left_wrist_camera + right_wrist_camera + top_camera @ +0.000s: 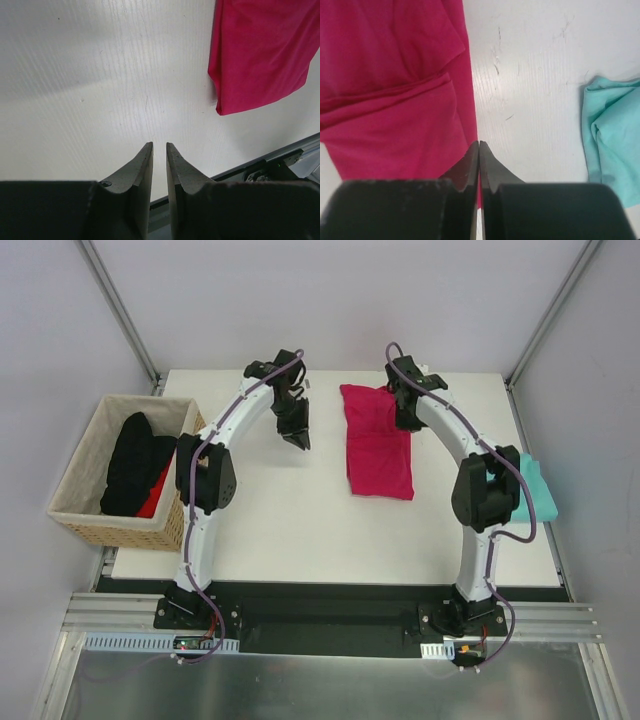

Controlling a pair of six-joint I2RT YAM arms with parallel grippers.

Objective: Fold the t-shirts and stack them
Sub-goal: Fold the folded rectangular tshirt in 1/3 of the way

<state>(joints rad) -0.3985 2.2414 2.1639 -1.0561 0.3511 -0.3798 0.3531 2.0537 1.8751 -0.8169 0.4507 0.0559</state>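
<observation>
T-shirt (378, 445): pink, folded flat
Left gripper (159, 145): left of T-shirt, slightly parted, empty
Right gripper (479, 143): closed at T-shirt's right edge

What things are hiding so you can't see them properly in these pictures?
- Teal t-shirt: top view, the right arm covers part of it; right wrist view, the edge cuts it off.
- Pink t-shirt: top view, its far corner lies under the right arm.
- Right gripper: shut at the pink edge; whether it pinches cloth is unclear.
- Basket: contents too bunched to name.
</observation>
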